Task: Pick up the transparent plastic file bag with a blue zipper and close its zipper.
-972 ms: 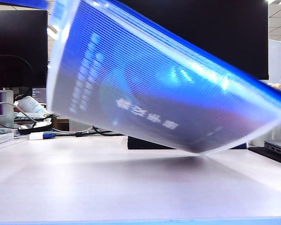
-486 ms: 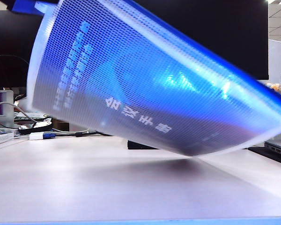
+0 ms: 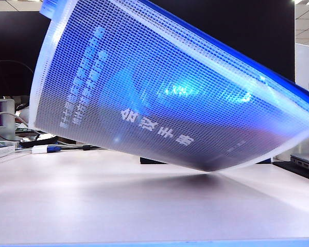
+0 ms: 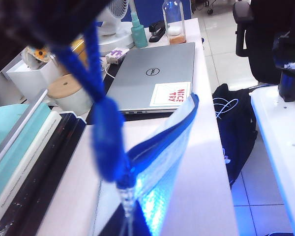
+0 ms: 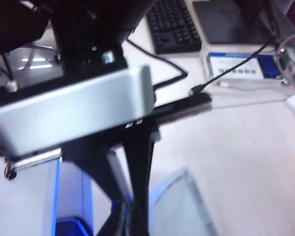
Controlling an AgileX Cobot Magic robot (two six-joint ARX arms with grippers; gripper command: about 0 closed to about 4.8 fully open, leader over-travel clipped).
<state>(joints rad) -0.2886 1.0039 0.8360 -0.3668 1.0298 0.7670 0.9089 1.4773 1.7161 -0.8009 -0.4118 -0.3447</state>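
bag (image 3: 159, 98) aloft over worktop (image 3: 118, 200), long axis sloping | left pincer (image 4: 91, 29) clamped on zipper (image 4: 160, 142) pull cord, zipper trailing away toward laptop (image 4: 147, 78) | right pincer (image 5: 130, 216) pinched shut on bag's opposite end

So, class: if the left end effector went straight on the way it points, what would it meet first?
The left end effector seems shut on the blue cord, so next probably the bag's zipper edge; depth is unclear.
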